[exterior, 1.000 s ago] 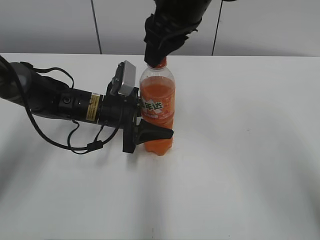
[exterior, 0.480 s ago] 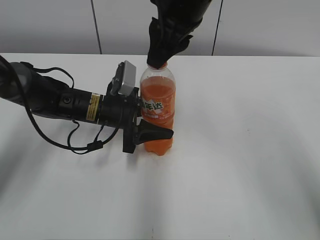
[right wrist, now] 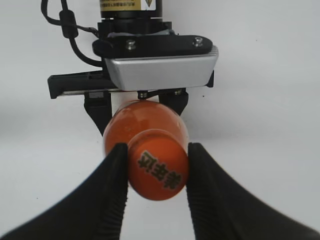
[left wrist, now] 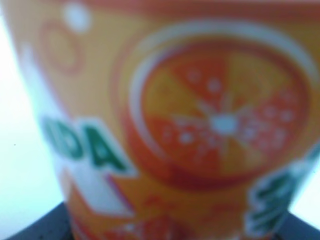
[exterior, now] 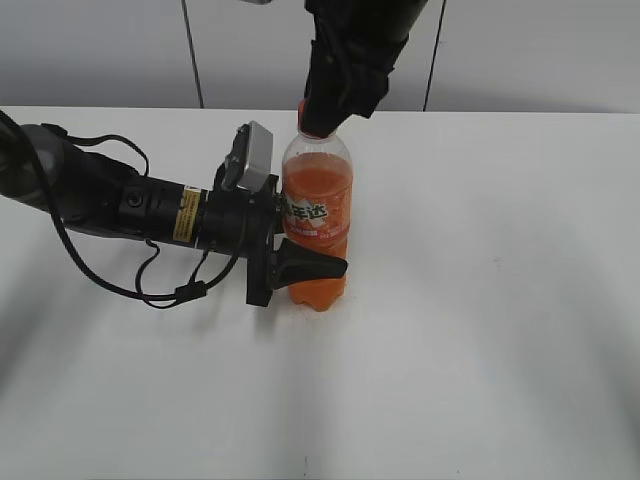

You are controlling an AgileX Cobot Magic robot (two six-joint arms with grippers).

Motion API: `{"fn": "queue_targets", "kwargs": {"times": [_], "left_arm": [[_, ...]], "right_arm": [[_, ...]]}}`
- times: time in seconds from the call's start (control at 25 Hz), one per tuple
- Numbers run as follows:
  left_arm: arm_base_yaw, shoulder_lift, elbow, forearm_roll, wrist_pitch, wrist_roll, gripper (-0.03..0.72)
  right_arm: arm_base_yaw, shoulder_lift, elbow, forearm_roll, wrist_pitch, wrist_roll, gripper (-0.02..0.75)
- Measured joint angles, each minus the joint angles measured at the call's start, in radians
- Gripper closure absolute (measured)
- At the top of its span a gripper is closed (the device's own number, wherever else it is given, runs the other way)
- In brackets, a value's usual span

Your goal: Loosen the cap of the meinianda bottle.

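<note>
So the white table (exterior: 480,330) took up most of the shot, and the meinianda bottle (exterior: 316,215) stood upright on it, a bit left of the table's middle. It was full of orange drink, with an orange label around its waist.

The left arm (exterior: 110,205) lay low along the table on the bottle's left side. Its left gripper (exterior: 305,262) was clamped around the lower half of the bottle, one black finger wrapped across the front. The left wrist camera was basically just a blurry wall of label.

The right gripper (right wrist: 156,172) came down at a slant over the bottle's top, and both of its black fingers (right wrist: 112,185) were pressed against the sides of the cap (right wrist: 157,171), so it was pinching the cap. The cap sat on the bottle's neck.
</note>
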Motion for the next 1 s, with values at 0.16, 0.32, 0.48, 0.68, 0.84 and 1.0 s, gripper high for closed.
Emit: {"fn": "queue_targets", "kwargs": {"times": [0.16,0.32,0.48,0.68,0.84,1.0], "left_arm": [[0.0,0.0,0.0,0.0,0.0,0.0,0.286],[0.0,0.0,0.0,0.0,0.0,0.0,0.286],[0.0,0.0,0.0,0.0,0.0,0.0,0.286],[0.0,0.0,0.0,0.0,0.0,0.0,0.286],[0.0,0.0,0.0,0.0,0.0,0.0,0.287],[0.0,0.0,0.0,0.0,0.0,0.0,0.287]], "right_arm": [[0.0,0.0,0.0,0.006,0.001,-0.061,0.467],[0.0,0.0,0.0,0.007,0.001,-0.081,0.467],[0.0,0.0,0.0,0.007,0.001,-0.084,0.467],[0.0,0.0,0.0,0.007,0.001,-0.084,0.467],[0.0,-0.001,0.0,0.007,0.001,-0.084,0.466],[0.0,-0.001,0.0,0.007,0.001,-0.081,0.466]]}}
